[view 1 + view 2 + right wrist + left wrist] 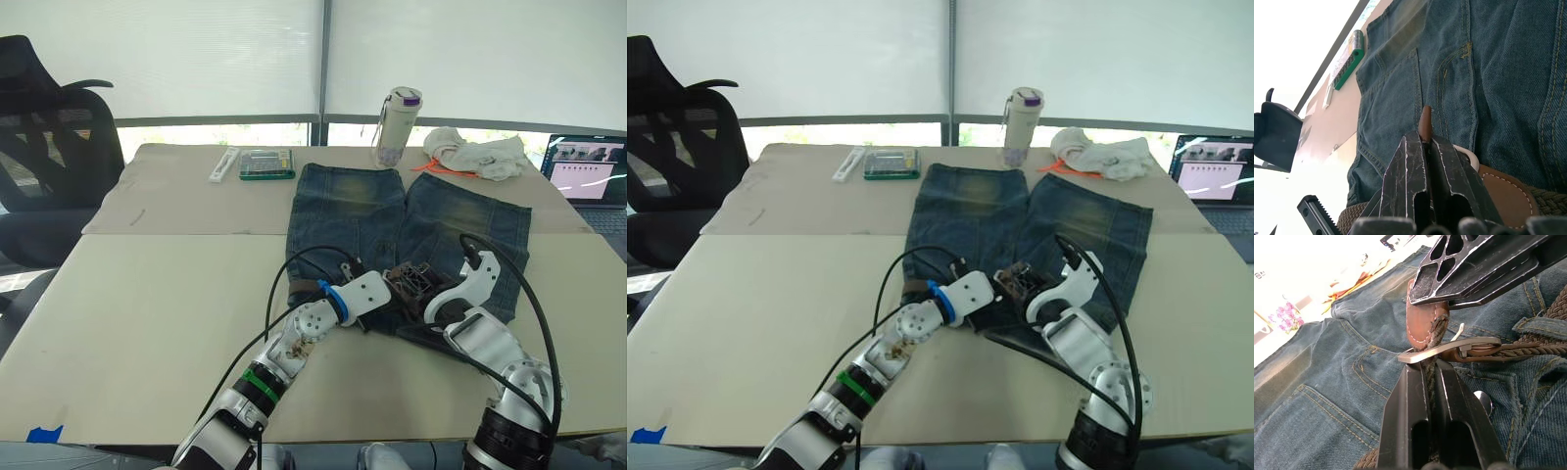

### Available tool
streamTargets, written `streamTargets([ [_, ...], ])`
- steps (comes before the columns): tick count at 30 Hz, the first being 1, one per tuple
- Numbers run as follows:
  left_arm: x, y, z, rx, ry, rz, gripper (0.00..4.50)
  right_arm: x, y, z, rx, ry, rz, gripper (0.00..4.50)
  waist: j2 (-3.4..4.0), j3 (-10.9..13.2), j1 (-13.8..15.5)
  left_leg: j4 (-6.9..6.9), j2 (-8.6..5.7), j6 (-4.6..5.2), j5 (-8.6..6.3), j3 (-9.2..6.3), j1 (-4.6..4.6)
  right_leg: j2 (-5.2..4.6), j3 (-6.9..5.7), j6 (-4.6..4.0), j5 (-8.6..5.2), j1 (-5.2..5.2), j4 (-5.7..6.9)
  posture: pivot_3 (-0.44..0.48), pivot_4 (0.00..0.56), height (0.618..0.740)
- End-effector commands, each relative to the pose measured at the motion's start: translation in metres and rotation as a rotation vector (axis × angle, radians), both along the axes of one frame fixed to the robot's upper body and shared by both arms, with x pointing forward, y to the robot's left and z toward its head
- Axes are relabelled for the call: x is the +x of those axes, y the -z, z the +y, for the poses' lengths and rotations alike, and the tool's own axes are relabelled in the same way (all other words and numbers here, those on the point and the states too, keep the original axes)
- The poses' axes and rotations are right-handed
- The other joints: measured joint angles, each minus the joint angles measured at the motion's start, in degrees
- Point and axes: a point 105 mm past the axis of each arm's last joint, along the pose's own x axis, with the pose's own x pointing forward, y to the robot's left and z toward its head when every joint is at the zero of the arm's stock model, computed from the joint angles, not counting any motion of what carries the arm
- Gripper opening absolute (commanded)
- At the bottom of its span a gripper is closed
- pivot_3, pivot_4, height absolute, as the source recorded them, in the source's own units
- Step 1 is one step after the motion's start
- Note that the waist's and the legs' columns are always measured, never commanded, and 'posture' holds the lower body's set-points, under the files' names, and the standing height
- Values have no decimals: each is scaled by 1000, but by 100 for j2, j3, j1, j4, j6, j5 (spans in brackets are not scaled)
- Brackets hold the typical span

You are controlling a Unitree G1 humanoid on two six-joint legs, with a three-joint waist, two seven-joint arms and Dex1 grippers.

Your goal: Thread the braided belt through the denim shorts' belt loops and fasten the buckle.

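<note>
The denim shorts [392,211] lie flat on the table, waistband toward me. Both grippers meet at the middle of the waistband. My left gripper [1431,368] is shut on the braided belt [1547,350], pinching the woven strap right beside the silver buckle [1449,348]. The belt's brown leather tip [1422,318] pokes through the buckle frame. My right gripper [1422,139] is shut on that leather tip [1425,120] from the other side. A belt loop [1530,325] holds the strap on the waistband. In the head view the left gripper [390,286] and right gripper [419,279] almost touch.
A white bottle with a purple lid [397,125] and a crumpled white cloth [475,155] sit beyond the shorts. A green box [266,164] lies at the far left and an open laptop [586,168] at the far right. A black office chair [49,147] stands left of the table.
</note>
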Motion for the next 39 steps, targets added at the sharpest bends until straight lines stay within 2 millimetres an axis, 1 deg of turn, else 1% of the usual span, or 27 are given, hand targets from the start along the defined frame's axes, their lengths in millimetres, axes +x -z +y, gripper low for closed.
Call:
streamTargets([
  [1, -6, -11, -5, -28, 49, -42, 985, -2, -9, -5, 13, 7, -38, 0, 0, 0, 4, 0, 0, 0, 0, 0, 0, 0, 0, 0, 0, 0, 0, 0, 150, 737],
  [4, -1, -6, 3, -5, 12, -51, 2021, -5, -10, -24, -28, 30, -50, 0, 0, 0, 7, 0, -1, 1, -1, 0, 0, 0, 1, 0, 0, 1, -2, 0, 150, 737],
  [6, 1, -1, 9, 14, 7, -42, 2621, -10, -12, -35, -128, 7, -66, 0, 0, 0, 15, 0, -1, 1, -1, 0, 0, 0, 1, 0, 0, 2, -2, 0, 150, 737],
  [7, 1, 2, 11, 23, 6, -39, 2621, -12, -13, -41, -157, 4, -69, 0, 0, 0, 16, 0, -1, 2, -1, 0, 0, -1, 1, 0, 0, 2, -4, 0, 150, 737],
  [11, 4, 11, 27, 45, -20, -17, 2621, -22, -23, -76, -186, 64, -100, 0, 0, 0, 16, -1, 2, 4, -3, 0, 0, 0, 2, 0, 0, 3, -5, 0, 150, 737],
  [16, 4, 16, 34, 58, -22, -9, 2621, -27, -35, -100, -222, 104, -126, 0, -1, 0, 11, -1, 2, 4, -2, 1, 1, 0, 5, 0, 0, 2, -4, 0, 150, 737],
  [17, 5, 17, 35, 61, -24, -6, 2621, -29, -40, -109, -243, 124, -133, 0, -1, 0, 10, -1, 3, 4, -2, 1, 2, 0, 5, 0, 0, 2, -4, 0, 150, 737],
  [19, 5, 18, 36, 64, -26, -1, 2621, -31, -49, -123, -273, 149, -149, 0, -1, 1, 12, -2, 2, 4, -3, 2, 2, 0, 7, 0, 0, 3, -5, 0, 150, 737],
  [22, 5, 19, 38, 64, -26, 3, 2621, -32, -70, -133, -299, 169, -197, 0, -2, 1, 22, -1, 1, 5, -3, 4, 2, -1, 9, 1, 0, 3, -7, 0, 150, 737],
  [23, 4, 19, 38, 64, -23, 4, 2621, -31, -78, -133, -301, 163, -220, 0, -2, 1, 18, -2, 2, 5, -3, 4, 2, -1, 8, 0, 0, 4, -8, 0, 150, 737],
  [26, 0, 14, 37, 30, 2, 8, 2621, -27, -100, -122, -280, 126, -290, 0, -2, 1, 8, -2, 3, 5, -3, 4, 3, 0, 9, 0, 0, 2, -6, 0, 150, 737],
  [28, -4, 10, 36, 13, 25, 3, 2621, -24, -110, -108, -243, 83, -326, 0, -2, 1, 12, -3, 4, 5, -3, 3, 3, 0, 8, 0, 0, 2, -6, 0, 150, 737],
  [30, -7, 4, 36, -1, 44, -9, 2621, -21, -116, -95, -208, 47, -346, 0, -2, 1, 15, -4, 4, 5, -3, 3, 3, 0, 9, 0, 0, 2, -7, 0, 150, 737],
  [32, -10, -12, 38, -38, 67, -44, 2621, -15, -121, -73, -154, -4, -364, 0, -2, 1, 12, -3, 4, 5, -3, 3, 2, -1, 9, 0, 0, 3, -7, 0, 150, 737],
  [35, -18, -41, 40, -101, 112, -95, 2621, -8, -126, -45, -82, -62, -378, 0, -1, 1, 8, -3, 4, 4, -2, 4, 2, -1, 11, 0, 0, -1, -4, 0, 150, 737],
  [37, -22, -56, 40, -144, 127, -109, 2621, -6, -127, -34, -64, -82, -380, 0, -1, 1, 26, -3, 4, 4, -2, 4, 0, -1, 10, 0, 0, 0, -5, 0, 150, 737],
  [39, -16, -81, 42, -241, 95, -105, 2621, -3, -128, -17, -37, -129, -380, 0, 0, 1, 31, -3, 2, 5, -2, 2, -3, -2, 10, 1, 0, 2, -7, 0, 150, 737],
])
